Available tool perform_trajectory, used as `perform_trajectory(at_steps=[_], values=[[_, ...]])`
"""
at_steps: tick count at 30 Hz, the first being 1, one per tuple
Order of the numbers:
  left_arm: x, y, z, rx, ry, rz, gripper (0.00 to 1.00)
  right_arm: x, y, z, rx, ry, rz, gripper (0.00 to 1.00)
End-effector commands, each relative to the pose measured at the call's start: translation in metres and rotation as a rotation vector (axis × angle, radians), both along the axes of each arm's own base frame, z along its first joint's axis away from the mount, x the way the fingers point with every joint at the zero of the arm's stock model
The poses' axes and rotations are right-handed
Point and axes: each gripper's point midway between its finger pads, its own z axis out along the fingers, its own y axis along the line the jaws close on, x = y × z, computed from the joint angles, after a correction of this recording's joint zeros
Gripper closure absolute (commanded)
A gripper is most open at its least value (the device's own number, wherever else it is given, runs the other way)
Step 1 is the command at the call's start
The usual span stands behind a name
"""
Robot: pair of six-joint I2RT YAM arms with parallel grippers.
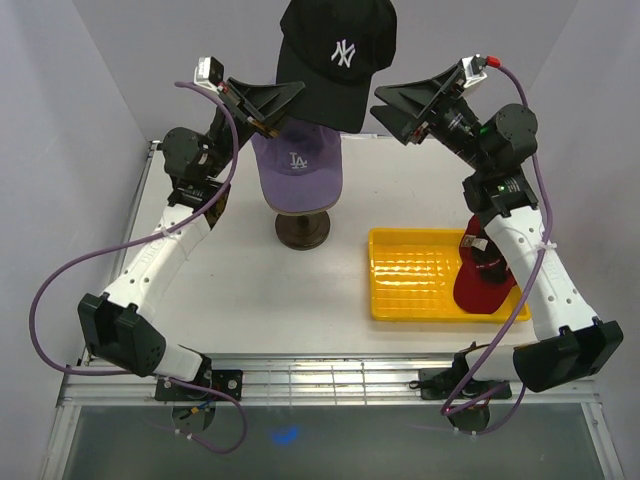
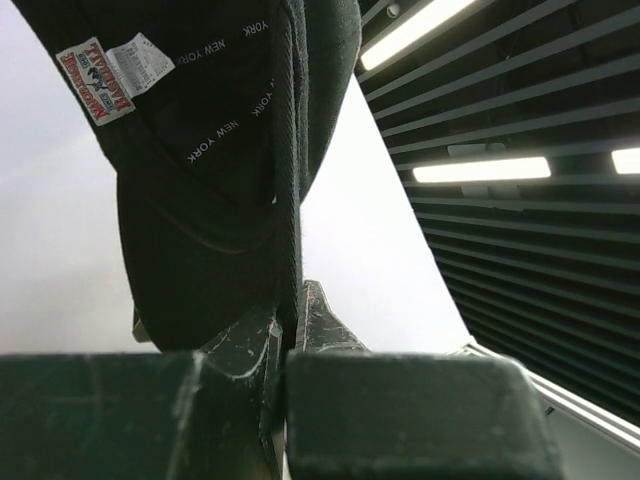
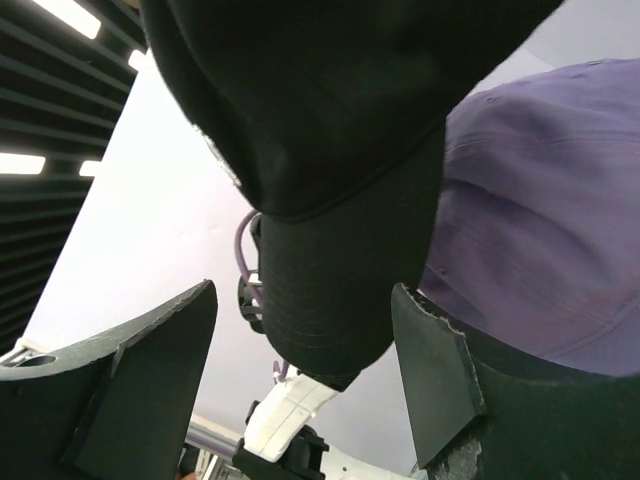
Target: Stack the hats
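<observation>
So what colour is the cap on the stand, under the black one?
The cap is lavender, a pale purple; the top view shows it best.

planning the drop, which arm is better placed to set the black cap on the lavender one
Left: its jaws pinch the black cap above the lavender cap; the right jaws stand open, gripping nothing.

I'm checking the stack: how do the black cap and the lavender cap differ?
The black cap bears a white NY logo; the lavender cap bears LA. The black cap hangs in the air, pinched by the left gripper; the lavender cap sits on the stand. Both are baseball caps.
</observation>
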Motion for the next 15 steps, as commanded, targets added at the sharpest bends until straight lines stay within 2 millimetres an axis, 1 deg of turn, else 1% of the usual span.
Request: perform_trajectory(at_steps=[1, 2, 5, 6, 7, 8, 9, 10, 12, 15], values=[[-0.040, 0.021, 0.037, -0.089, -0.124, -0.003, 1.00, -0.016, 0.011, 0.020, 0.046, -0.084, 0.036, 0.24], [-0.038, 0.022, 0.034, -0.090, -0.115, 0.000, 1.00, -0.016, 0.014, 0.019, 0.045, -0.080, 0.040, 0.24], [-0.041, 0.024, 0.034, -0.098, -0.116, 0.001, 1.00, -0.018, 0.025, 0.011, 0.035, -0.066, 0.055, 0.25], [-0.041, 0.023, 0.034, -0.096, -0.115, 0.000, 1.00, -0.018, 0.024, 0.010, 0.035, -0.065, 0.048, 0.26], [-0.042, 0.024, 0.034, -0.098, -0.116, -0.001, 1.00, -0.017, 0.025, 0.001, 0.029, -0.048, 0.043, 0.26], [-0.041, 0.023, 0.034, -0.098, -0.115, -0.002, 1.00, -0.018, 0.024, -0.002, 0.027, -0.046, 0.037, 0.26], [-0.041, 0.024, 0.034, -0.101, -0.114, -0.001, 1.00, -0.022, 0.020, -0.001, 0.034, -0.050, 0.024, 0.26], [-0.042, 0.024, 0.035, -0.102, -0.116, -0.003, 1.00, -0.021, 0.020, -0.008, 0.024, -0.042, 0.015, 0.26], [-0.043, 0.025, 0.038, -0.108, -0.127, 0.000, 1.00, -0.024, 0.016, -0.009, 0.020, -0.043, -0.005, 0.26], [-0.044, 0.025, 0.039, -0.108, -0.129, -0.002, 1.00, -0.023, 0.015, -0.012, 0.015, -0.040, -0.013, 0.26]])
